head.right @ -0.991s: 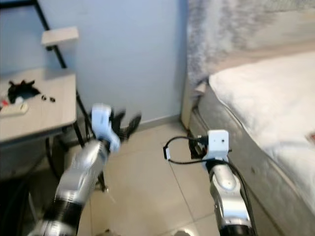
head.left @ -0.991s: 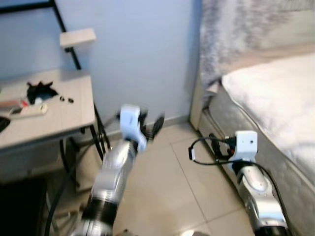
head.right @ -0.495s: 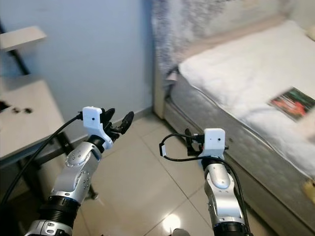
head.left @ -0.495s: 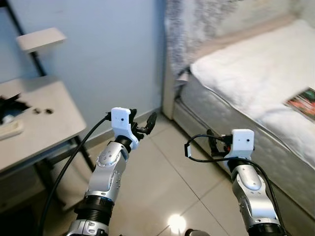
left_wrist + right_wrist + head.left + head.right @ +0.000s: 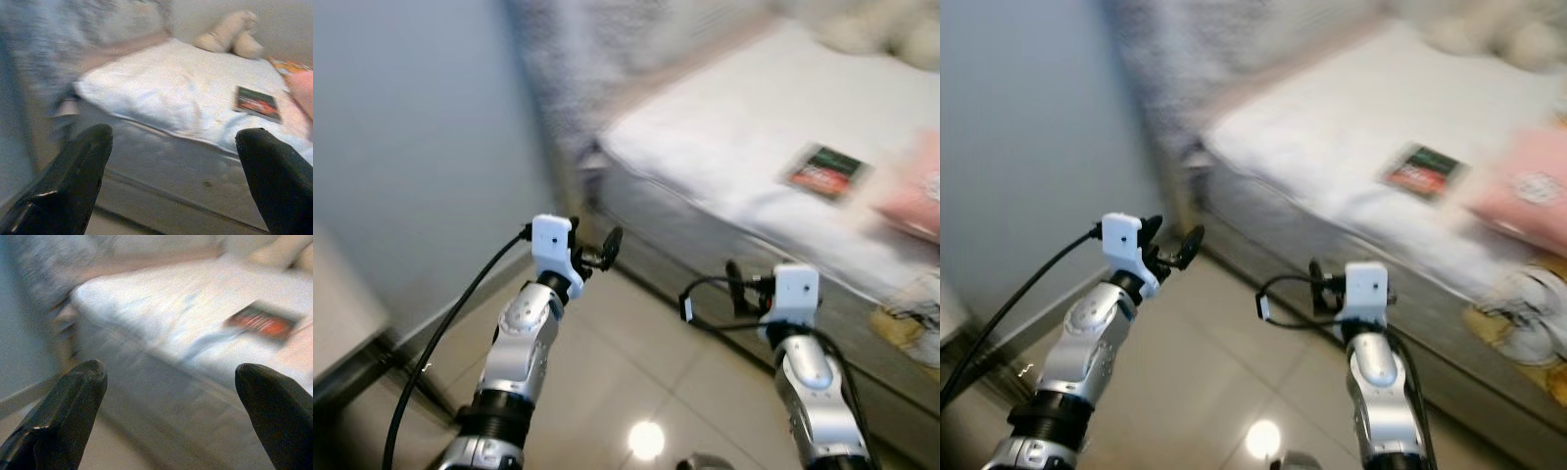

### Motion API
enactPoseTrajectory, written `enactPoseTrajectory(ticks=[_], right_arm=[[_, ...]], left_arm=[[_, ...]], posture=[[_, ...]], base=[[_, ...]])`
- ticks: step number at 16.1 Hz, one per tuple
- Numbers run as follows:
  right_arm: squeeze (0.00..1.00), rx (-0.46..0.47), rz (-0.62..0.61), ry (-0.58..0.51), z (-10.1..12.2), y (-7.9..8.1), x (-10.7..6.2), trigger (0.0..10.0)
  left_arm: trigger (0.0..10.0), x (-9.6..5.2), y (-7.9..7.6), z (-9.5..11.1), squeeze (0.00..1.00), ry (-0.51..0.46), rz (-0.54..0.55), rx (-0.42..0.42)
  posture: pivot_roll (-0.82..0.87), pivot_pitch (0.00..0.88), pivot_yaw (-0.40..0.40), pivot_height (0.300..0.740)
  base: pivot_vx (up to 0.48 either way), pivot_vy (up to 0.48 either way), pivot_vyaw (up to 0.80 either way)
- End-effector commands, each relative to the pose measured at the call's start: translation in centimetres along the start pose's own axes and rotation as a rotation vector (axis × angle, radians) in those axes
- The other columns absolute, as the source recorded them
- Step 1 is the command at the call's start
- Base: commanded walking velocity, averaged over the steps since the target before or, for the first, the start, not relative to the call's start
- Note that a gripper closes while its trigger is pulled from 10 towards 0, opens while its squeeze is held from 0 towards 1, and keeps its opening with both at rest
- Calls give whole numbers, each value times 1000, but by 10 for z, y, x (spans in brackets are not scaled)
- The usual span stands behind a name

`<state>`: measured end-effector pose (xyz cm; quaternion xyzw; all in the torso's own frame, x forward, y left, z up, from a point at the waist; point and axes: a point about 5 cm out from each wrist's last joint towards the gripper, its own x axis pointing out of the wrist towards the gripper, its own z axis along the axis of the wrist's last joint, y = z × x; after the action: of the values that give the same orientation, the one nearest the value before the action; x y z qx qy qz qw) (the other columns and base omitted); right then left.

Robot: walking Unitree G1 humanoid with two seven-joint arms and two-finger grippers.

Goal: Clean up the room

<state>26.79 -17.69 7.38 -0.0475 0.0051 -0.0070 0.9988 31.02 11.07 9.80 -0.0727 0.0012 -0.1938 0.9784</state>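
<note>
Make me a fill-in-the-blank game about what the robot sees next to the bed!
1. The dark booklet lies on the white ____.
2. The left gripper has its fingers ____, holding nothing.
3. The cushion beside the booklet is coloured ____.
4. Under both arms the floor is covered in pale ____.

Missing words: bed; open; pink; tiles
</note>
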Motion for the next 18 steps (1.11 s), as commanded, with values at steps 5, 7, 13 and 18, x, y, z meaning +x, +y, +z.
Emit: enactPoseTrajectory(ticks=[5, 7, 13, 18], right_arm=[[1000, 113, -116, -13, 13, -17, 11, 10000], [1000, 87, -97, -14, 13, -14, 9, 10000], [0, 36, -82, -46, 19, -12, 11, 10000], [0, 49, -98, -8, 12, -24, 7, 10000]], left_arm=[[10000, 8, -12, 35, 0, -152, -35, 123], [10000, 8, -11, 34, 0, -160, -37, 112], [10000, 4, 11, 7, 0, -35, 117, -59], [10000, -11, 31, -8, 0, 9, 208, -15]], posture=[[-110, 0, 47, 740], [-112, 0, 47, 740], [-121, 0, 42, 740], [-121, 0, 27, 740]], base=[[0, 0, -696], [279, -382, -713], [349, -41, -223], [0, -284, -526]])
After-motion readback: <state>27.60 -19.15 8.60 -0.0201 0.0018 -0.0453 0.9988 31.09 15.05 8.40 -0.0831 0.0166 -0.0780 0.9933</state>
